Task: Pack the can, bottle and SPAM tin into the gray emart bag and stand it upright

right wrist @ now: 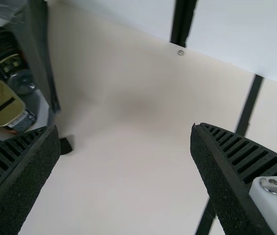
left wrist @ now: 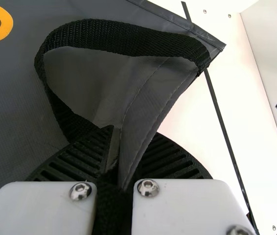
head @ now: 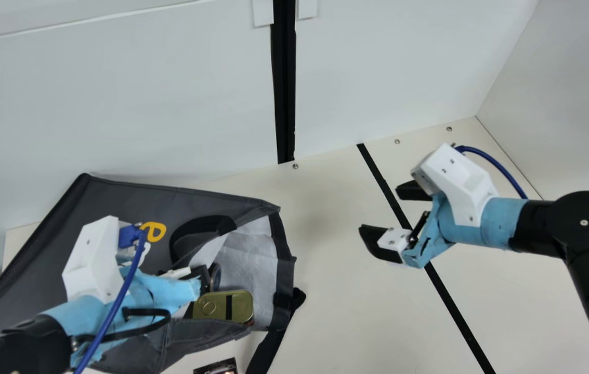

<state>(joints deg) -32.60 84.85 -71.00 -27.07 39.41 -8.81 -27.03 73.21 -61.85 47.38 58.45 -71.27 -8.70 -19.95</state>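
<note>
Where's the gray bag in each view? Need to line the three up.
Main view: gray bag at left, reaching the lower edge, partly behind the left arm.
Left wrist view: gray bag across the left and upper middle.
Right wrist view: gray bag in the upper-left corner.
Shared landmark: black stripe on the table.

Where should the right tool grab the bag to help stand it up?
I'd pinch the wall-side corner of the mouth, coming in from the open side, one finger inside, one outside. The bag lies on its side, mouth towards the right tool, and that hemmed corner juts out thin. The left tool pinches cloth near the handle.
</note>
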